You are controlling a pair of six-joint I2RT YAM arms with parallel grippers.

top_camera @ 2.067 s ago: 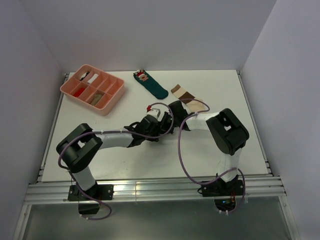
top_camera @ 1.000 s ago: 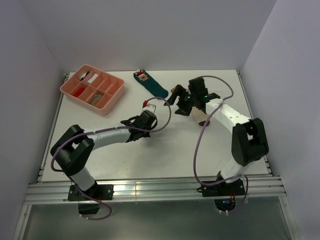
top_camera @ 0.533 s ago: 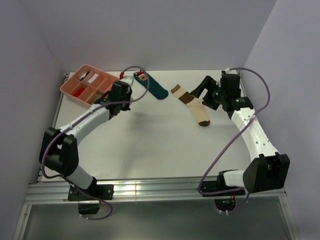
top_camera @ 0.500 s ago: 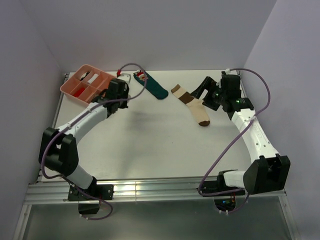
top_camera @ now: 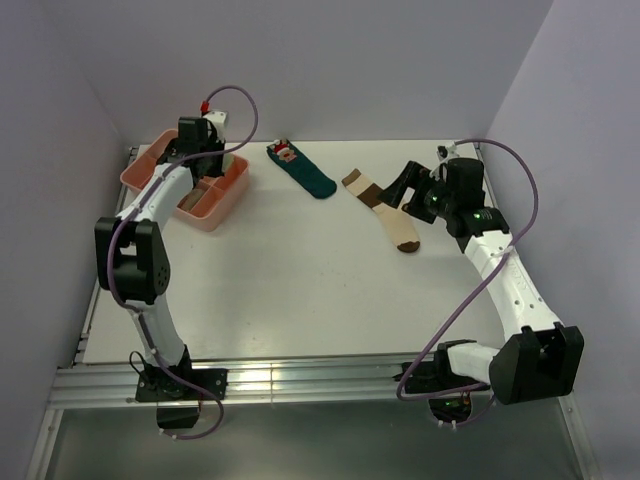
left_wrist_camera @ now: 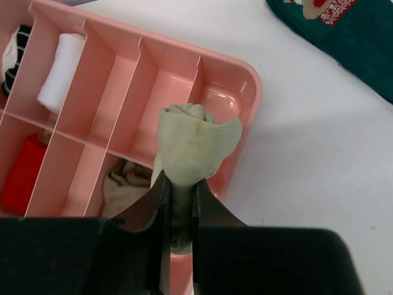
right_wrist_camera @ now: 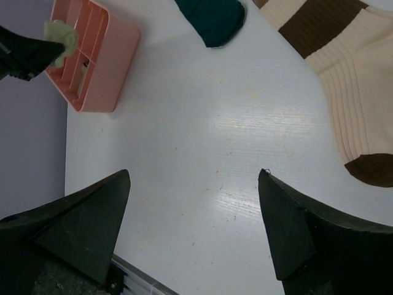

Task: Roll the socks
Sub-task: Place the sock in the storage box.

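Here the left gripper [left_wrist_camera: 179, 184] pinches a rolled sock [left_wrist_camera: 196, 141] over the pink tray [left_wrist_camera: 166, 101]; far from it, the right gripper [right_wrist_camera: 194, 178] is spread wide.

No legible text, brand, number or sign in any view. On the teal sock [top_camera: 305, 172], far centre: only a red-and-white figure, without readable lettering. On the pink tray [top_camera: 215, 208], far left: unmarked walls.

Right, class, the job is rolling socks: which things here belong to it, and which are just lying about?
Belong: rolled tan sock, pinched in the left gripper; striped cream sock and teal sock, lying flat; pink tray, likely where rolls go.
Lying about: white roll already in the tray.
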